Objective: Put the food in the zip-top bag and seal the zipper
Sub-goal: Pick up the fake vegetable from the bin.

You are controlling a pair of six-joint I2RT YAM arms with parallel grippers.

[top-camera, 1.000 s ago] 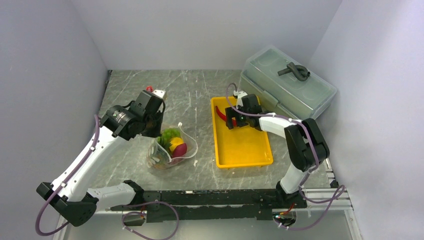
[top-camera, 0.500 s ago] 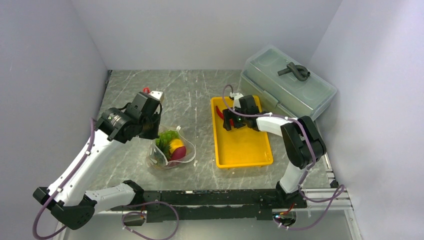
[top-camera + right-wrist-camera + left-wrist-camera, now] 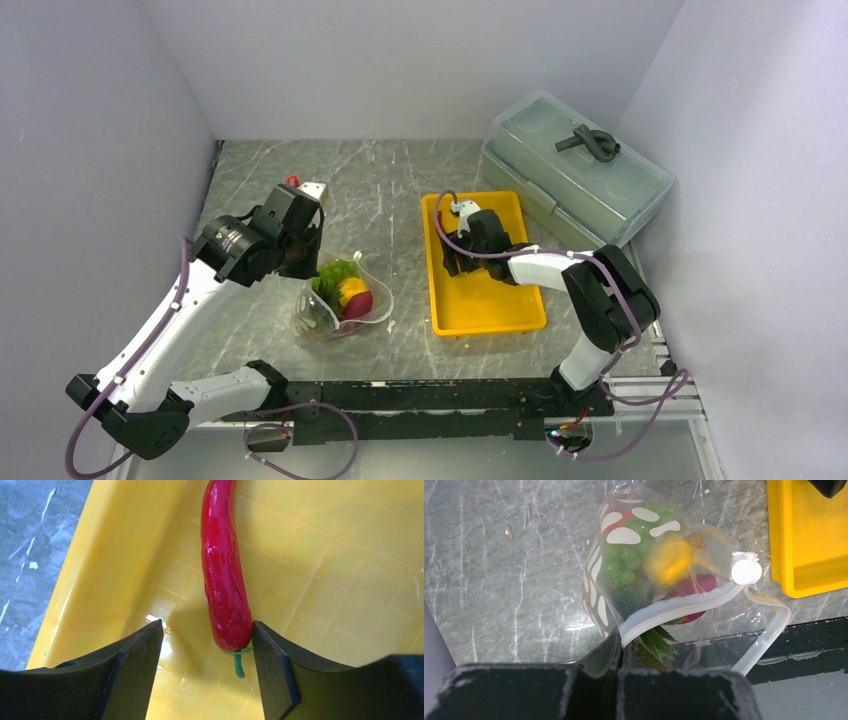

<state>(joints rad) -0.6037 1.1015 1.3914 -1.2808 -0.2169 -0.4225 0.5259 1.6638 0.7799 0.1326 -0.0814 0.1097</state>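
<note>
The zip-top bag (image 3: 624, 555), clear with white dots, stands on the table with its mouth open. My left gripper (image 3: 621, 650) is shut on the bag's edge at one end of the whitish zipper (image 3: 684, 607). Inside the bag lie green grapes (image 3: 624, 562), a yellow lemon (image 3: 669, 562), a red-purple piece (image 3: 696, 585) and a pineapple's green crown (image 3: 659, 640). The red chili pepper (image 3: 222, 570) lies in the yellow tray (image 3: 350, 580). My right gripper (image 3: 207, 635) is open around its stem end. The right finger (image 3: 272, 665) touches the chili; the left finger stands apart.
The yellow tray (image 3: 490, 300) sits right of the bag (image 3: 340, 295). A big grey-green lidded box (image 3: 575, 165) with a dark object (image 3: 590, 142) on its lid stands at the back right. Walls close in the table on three sides.
My right gripper has slid nearer and leftward along the tray, and its jaws have narrowed around the chili. The left arm has shifted slightly, still holding the bag.
</note>
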